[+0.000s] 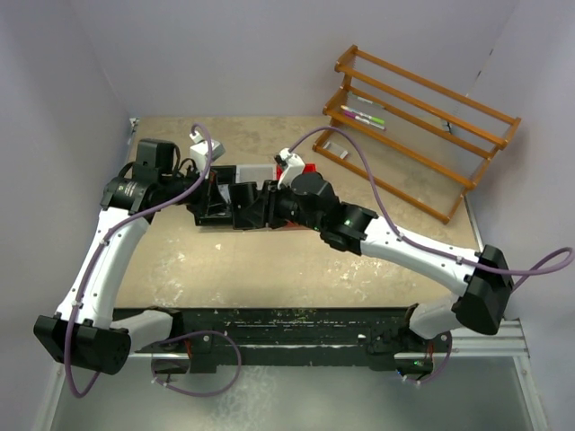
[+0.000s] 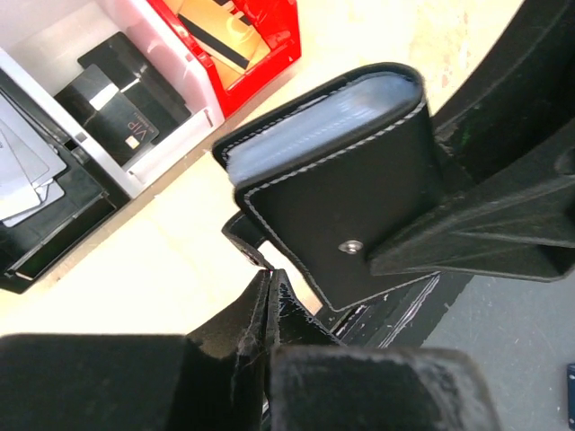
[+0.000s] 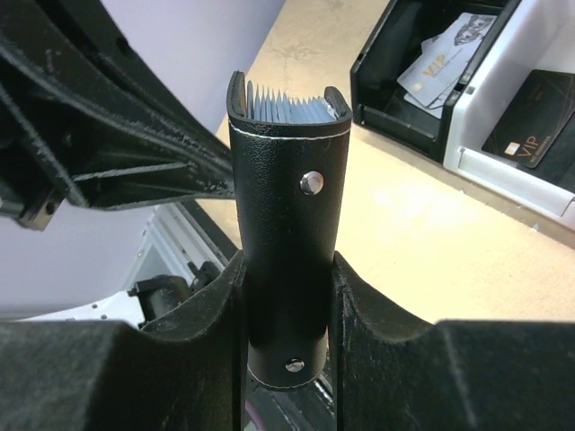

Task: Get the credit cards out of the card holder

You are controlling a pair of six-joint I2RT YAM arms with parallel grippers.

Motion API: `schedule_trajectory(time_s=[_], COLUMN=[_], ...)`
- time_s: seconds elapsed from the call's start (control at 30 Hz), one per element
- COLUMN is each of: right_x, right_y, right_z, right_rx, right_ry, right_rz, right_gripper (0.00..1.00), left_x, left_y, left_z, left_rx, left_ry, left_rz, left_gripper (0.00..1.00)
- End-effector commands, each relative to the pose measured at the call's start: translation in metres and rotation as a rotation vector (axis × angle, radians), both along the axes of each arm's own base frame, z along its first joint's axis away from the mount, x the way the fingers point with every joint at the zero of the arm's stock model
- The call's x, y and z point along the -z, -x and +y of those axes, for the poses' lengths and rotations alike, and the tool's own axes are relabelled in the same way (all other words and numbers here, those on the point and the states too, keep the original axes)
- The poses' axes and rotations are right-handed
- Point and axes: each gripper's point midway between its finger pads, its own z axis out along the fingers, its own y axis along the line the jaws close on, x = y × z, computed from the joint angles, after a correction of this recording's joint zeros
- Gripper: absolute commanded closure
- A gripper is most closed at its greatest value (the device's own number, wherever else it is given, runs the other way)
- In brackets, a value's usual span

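Gripped aloft, just near of the trays (image 2: 171,148), in the pinch of the right gripper (image 3: 287,269): the card holder (image 3: 286,197), stood on end with its long axis upright and the credit cards (image 3: 286,106) showing edge-on at the open top. Closing in from the left at its side, the left gripper (image 2: 269,289), fingers pressed together, no card visible between them. By the look of it, hinges on reaching along that axis to the exposed card edges.

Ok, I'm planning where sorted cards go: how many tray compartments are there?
3, joined side by side: black tray, white tray in the middle, red tray. More may lie out of view.
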Motion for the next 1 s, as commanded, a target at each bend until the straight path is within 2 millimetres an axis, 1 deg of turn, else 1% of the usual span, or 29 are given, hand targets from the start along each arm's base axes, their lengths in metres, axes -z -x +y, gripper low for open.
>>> schedule_trajectory(time_s=[0.0, 0.1, 0.27, 0.33, 0.37, 0.4, 0.43, 0.47, 0.53, 0.6, 0.63, 0.7, 0.8, 0.9, 0.93, 0.97], right_x=[-0.069, -0.071, -0.071, -0.074, -0.075, -0.075, -0.075, -0.076, -0.079, -0.081, -0.082, -0.084, -0.085, -0.087, -0.089, -0.085], right_y=[0.009, 0.011, 0.014, 0.016, 0.016, 0.017, 0.018, 0.019, 0.020, 0.020, 0.020, 0.020, 0.022, 0.025, 0.026, 0.026], right_z=[0.000, -0.001, -0.003, -0.003, -0.003, -0.003, -0.003, -0.003, -0.006, -0.010, -0.012, -0.016, -0.017, -0.016, -0.016, -0.017], right_rx=[-0.035, -0.042, -0.059, -0.067, -0.072, -0.078, -0.082, -0.088, -0.095, -0.096, -0.095, -0.095, -0.112, -0.136, -0.140, -0.142], right_ry=[-0.210, -0.238, -0.286, -0.307, -0.311, -0.314, -0.317, -0.322, -0.333, -0.348, -0.358, -0.377, -0.402, -0.426, -0.434, -0.433], right_rz=[-0.094, -0.087, -0.073, -0.077, -0.077, -0.078, -0.081, -0.082, -0.088, -0.091, -0.092, -0.093, -0.087, -0.088, -0.092, -0.087], right_gripper=[1.00, 1.00, 1.00, 1.00, 1.00, 1.00, 1.00, 1.00, 1.00, 1.00, 1.00, 1.00, 1.00, 1.00, 1.00, 1.00], left_x=[-0.002, -0.001, -0.006, -0.005, -0.005, -0.004, -0.004, -0.005, -0.009, -0.011, -0.013, -0.013, -0.017, -0.023, -0.024, -0.026], left_y=[-0.002, 0.000, -0.001, 0.001, 0.002, 0.004, 0.005, 0.007, 0.009, 0.010, 0.010, 0.011, 0.012, 0.006, 0.004, 0.001], left_z=[0.007, 0.007, 0.008, 0.005, 0.004, 0.002, 0.001, -0.001, -0.004, -0.003, -0.003, -0.004, -0.004, -0.001, 0.001, 0.003], left_rx=[-0.009, -0.012, -0.019, -0.006, 0.002, 0.009, 0.015, 0.022, 0.030, 0.026, 0.026, 0.029, 0.024, -0.007, -0.017, -0.027], left_ry=[-0.031, -0.030, -0.028, -0.018, -0.011, -0.003, 0.006, 0.017, 0.037, 0.041, 0.043, 0.049, 0.073, 0.091, 0.092, 0.096], left_rz=[-0.052, -0.044, -0.065, -0.051, -0.042, -0.026, -0.015, -0.009, -0.013, -0.021, -0.026, -0.022, -0.016, -0.029, -0.032, -0.036], left_gripper=[1.00, 1.00, 1.00, 1.00, 0.92, 0.72, 0.58, 0.51, 0.40, 0.37, 0.37, 0.42, 0.62, 0.76, 0.77, 0.77])
